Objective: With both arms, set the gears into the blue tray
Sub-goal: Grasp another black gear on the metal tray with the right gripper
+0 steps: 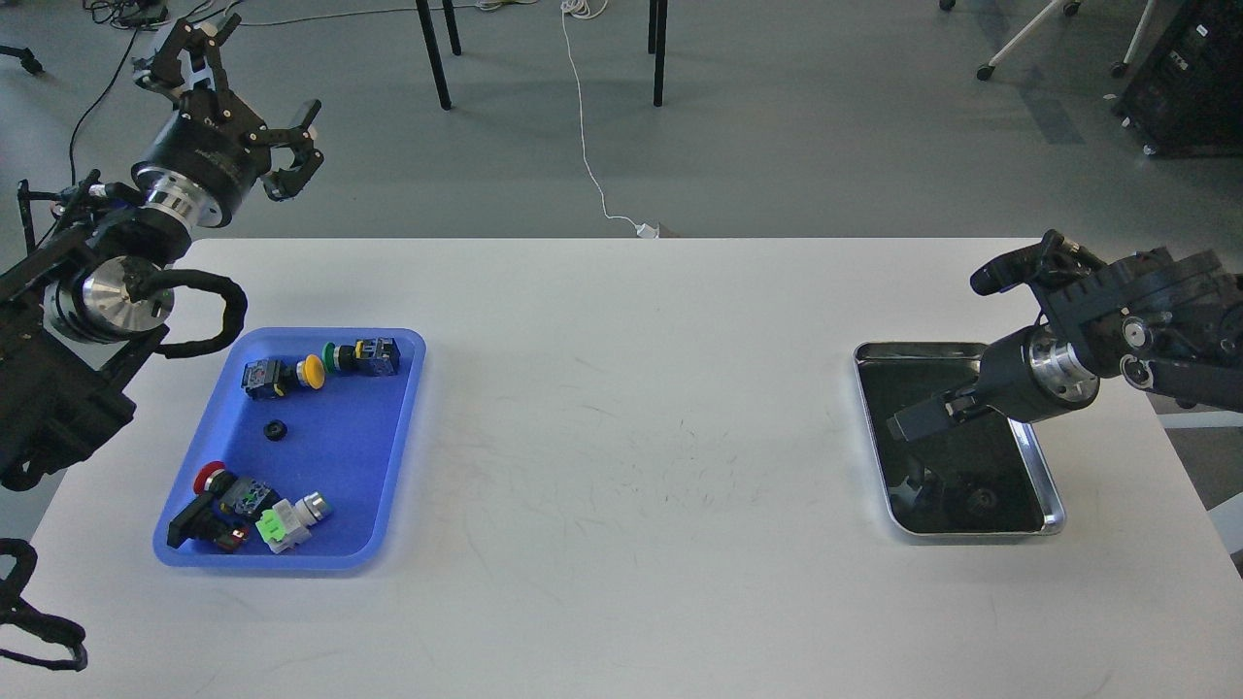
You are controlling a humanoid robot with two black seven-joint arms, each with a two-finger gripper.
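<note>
My left tool (254, 116) is raised above the far left corner of the white worktop (621, 408), its black fingers spread apart and holding nothing. Below and to the right of it, well apart, lies the rectangular blue plastic tray (398, 427) with rounded corners, its long axis running from near me toward the far edge, leaning slightly right. One tiny black toothed gear (276, 431) lies flat in the tray's middle with its centre hole facing up, between a yellow-capped push-button (311, 371) and a green-capped one (332, 357) on the far side and a red-capped push-button (210, 478) with other switches on the near side.

Far to the right sits a shiny steel tray (1047, 485) with a dark bottom. My right tool (913, 422) hangs low over its middle, pointing left and down; I cannot tell how its fingers stand, as they merge with the dark bottom. A small dark round shape near the tray's near end may be the second gear (983, 501), but it is hard to make out among reflections.
</note>
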